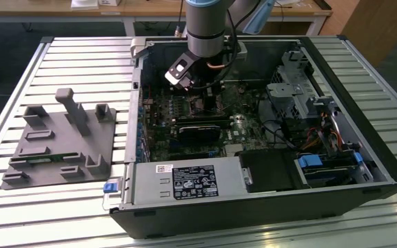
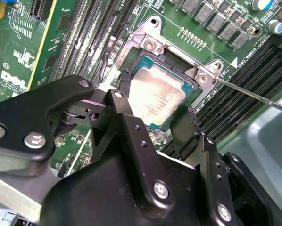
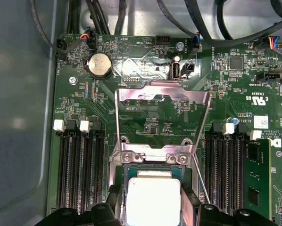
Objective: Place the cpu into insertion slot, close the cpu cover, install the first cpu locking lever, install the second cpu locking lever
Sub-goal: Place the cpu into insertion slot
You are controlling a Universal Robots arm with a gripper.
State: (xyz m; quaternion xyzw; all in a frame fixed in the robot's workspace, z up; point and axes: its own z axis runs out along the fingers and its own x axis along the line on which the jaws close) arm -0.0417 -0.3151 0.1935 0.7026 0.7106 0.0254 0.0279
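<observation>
You have the PC case on the slatted table, with the fixture tray to the exterior view's left. Inside, the cpu is at the insertion slot, gripper open above it. The cpu cover is raised beyond, and memory slots flank both sides.

The gripper hangs low inside the open computer case on the slatted counter, a grey fixture at the exterior view's left.

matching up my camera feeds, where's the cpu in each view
exterior view: cannot make it out; the gripper hangs over the motherboard there.
second wrist view: the cpu lies beside the screwed silvery bracket.
first wrist view: the cpu lies next to the same bracket, with the open cpu cover beyond it.
shared landmark: that bracket, in both wrist views.
</observation>
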